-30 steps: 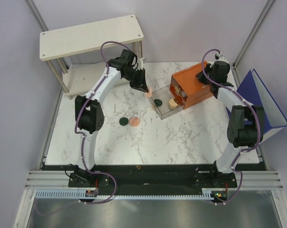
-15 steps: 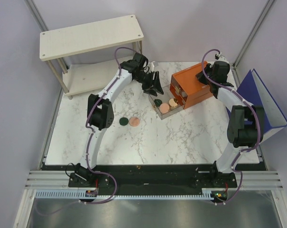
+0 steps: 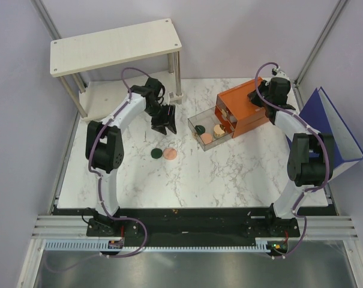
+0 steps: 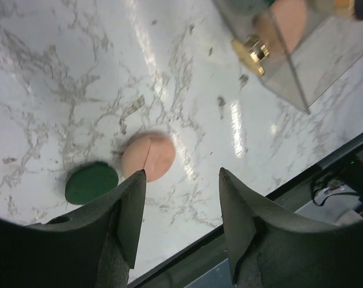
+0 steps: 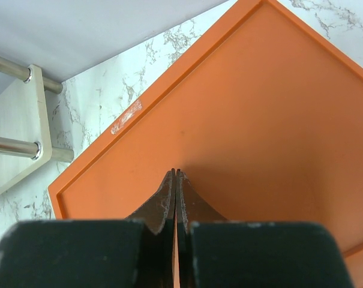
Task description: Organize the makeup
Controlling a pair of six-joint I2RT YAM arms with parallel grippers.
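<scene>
My left claw [image 4: 181, 180] hangs spread over the counter [image 3: 241, 174], with nothing between its fingers. Beneath it on the marble lie a peach-pink disc [image 4: 148, 157] and a dark green disc [image 4: 91, 182], side by side. To the right, the clear drawer [image 3: 194, 131] stands out of the orange box [image 3: 247, 114]; in it I see a second green disc [image 3: 200, 128], a second pink disc [image 3: 206, 138] and a gold-rimmed jar [image 3: 218, 129]. My right claw [image 5: 175, 174] is pressed together over the box's top.
</scene>
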